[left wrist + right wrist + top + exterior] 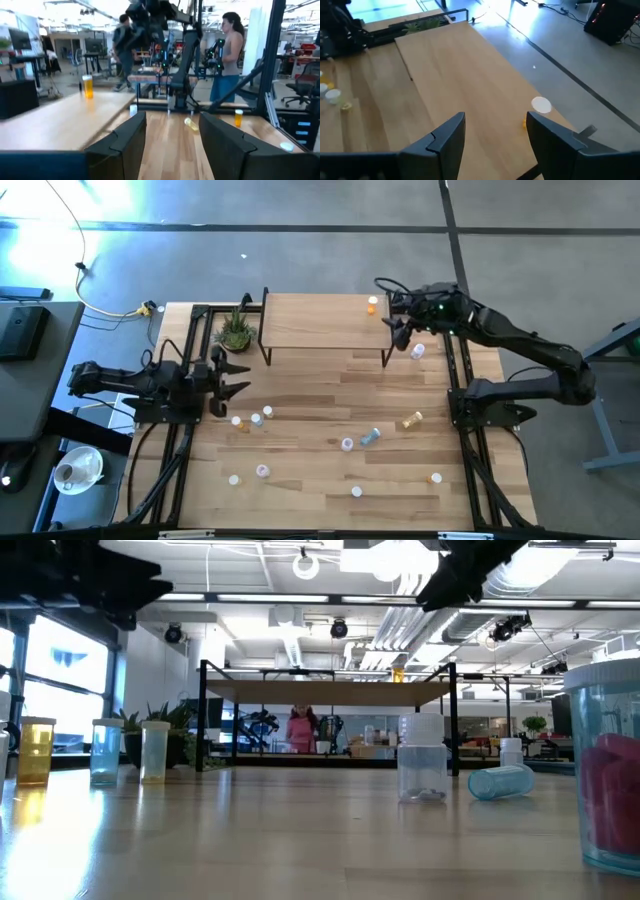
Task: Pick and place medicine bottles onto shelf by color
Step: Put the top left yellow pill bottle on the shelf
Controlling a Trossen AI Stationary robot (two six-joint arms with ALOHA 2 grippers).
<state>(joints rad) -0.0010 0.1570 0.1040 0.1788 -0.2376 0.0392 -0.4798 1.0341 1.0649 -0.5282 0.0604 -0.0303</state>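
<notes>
From my seat the near half of the counter (330, 490) is where most of the work is left: I count white-capped medicine bottles (356, 492) scattered along the front, one with an orange body (436, 478) toward the right, pale ones at (234, 479) and (262, 471). A little farther in lie a blue bottle (370, 436) on its side, a pale one (347, 444) beside it, a yellow one (412, 420) tipped over, and a small cluster (256, 419) near the left arm. That left gripper (232, 377) waits at the counter's left edge, its fingers spread wide with nothing between them; its wrist camera looks out across the planks. Another pale bottle (417, 351) stands on the counter just by the shelf's right legs. Farther back, the shelf (310, 325) carries only one bottle that I can make out, an orange bottle on the shelf (372, 305) near its far right corner. The right gripper (397, 318) hovers over that end of the shelf, fingers apart and empty, the white cap just beyond them in the wrist view. A potted plant (236, 330) sits off the shelf's left end. I judge the job barely begun: one placed, roughly a dozen to sort.
</notes>
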